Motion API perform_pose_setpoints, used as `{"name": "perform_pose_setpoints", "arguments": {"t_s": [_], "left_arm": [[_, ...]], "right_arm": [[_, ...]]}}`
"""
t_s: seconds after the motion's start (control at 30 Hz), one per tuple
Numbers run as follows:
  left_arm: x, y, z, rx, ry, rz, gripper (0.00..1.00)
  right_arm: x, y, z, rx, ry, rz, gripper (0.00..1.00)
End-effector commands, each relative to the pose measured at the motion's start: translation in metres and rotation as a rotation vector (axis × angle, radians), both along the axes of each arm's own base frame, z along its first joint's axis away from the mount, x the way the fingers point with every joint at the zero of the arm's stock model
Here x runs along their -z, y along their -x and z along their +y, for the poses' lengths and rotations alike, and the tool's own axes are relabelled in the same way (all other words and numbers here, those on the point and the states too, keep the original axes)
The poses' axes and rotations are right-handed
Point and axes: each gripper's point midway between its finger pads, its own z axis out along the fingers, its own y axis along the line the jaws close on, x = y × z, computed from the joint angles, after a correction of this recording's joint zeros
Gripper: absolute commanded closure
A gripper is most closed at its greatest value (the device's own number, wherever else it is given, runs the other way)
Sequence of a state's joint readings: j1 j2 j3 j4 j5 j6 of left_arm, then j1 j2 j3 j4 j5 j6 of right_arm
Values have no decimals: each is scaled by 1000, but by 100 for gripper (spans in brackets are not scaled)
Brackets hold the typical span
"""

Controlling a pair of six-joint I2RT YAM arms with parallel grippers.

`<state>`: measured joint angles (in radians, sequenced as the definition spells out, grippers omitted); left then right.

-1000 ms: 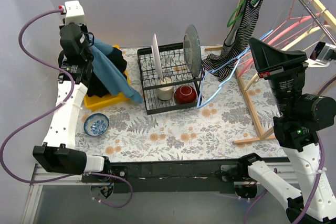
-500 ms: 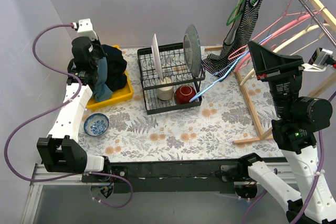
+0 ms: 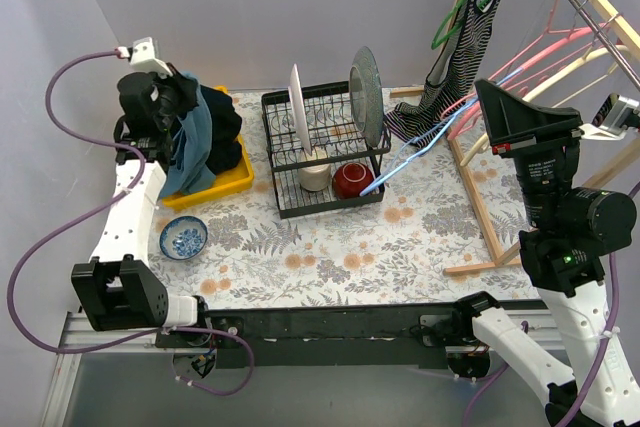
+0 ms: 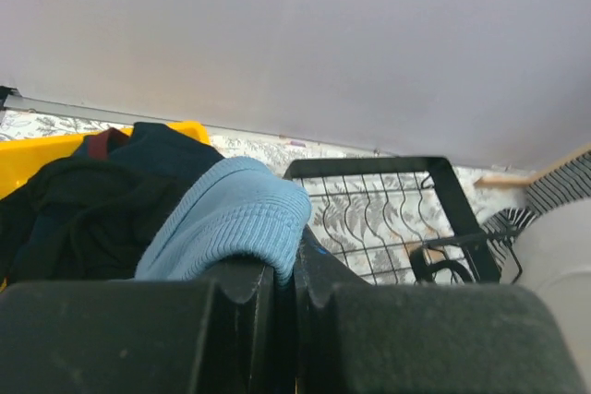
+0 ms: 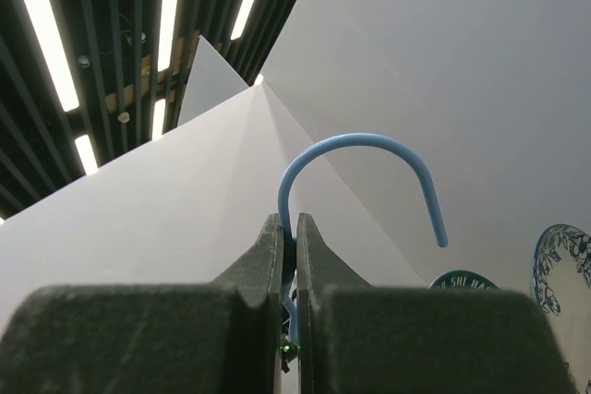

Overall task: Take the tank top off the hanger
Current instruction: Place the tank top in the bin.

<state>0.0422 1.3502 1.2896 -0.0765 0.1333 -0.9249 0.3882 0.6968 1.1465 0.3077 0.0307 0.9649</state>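
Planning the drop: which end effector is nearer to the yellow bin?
Left. The left end effector is above the yellow bin, holding a blue garment; the right end effector is far to its right, holding a blue hanger.

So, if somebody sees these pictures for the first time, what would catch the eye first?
At the far left, the left gripper is shut on a blue garment that hangs above the yellow bin of dark clothes. The right gripper pinches the hook of a blue hanger, whose wire reaches toward the black dish rack in the middle. A striped top hangs on the wooden rack at the far right.
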Motion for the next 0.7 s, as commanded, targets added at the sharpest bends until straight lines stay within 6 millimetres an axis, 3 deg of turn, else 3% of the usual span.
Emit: {"name": "perform_pose_setpoints", "arguments": {"t_s": [0.0,0.07,0.1,0.17,0.27,0.33,0.43,0.47,0.57,0.67], "left_arm": [[1,3,36,-1,113,-22,100],[3,5,56,9,221,-83,100],[-1,11,43,114,259,-105,100],[-11,15,38,179,326,-167,100],[-8,10,36,214,346,-164,100],[12,0,46,155,371,-119,100],[62,-11,74,-19,390,7,98],[83,-11,81,-77,398,71,89],[137,-9,100,-213,394,218,81],[162,-6,100,-222,384,296,60]], "right_arm": [[-9,6,-6,10,-25,-33,99],[-7,4,-2,-1,-15,-29,99],[-7,4,-1,-6,-16,-29,99],[-5,1,2,-14,-12,-23,99],[-1,-3,5,-25,-11,-23,99],[2,-7,6,-21,-6,-14,99],[7,-11,7,-12,4,-5,99],[7,-11,7,-13,8,-7,99],[10,-7,12,-41,21,-23,99],[16,-9,17,-65,24,-15,99]]}}
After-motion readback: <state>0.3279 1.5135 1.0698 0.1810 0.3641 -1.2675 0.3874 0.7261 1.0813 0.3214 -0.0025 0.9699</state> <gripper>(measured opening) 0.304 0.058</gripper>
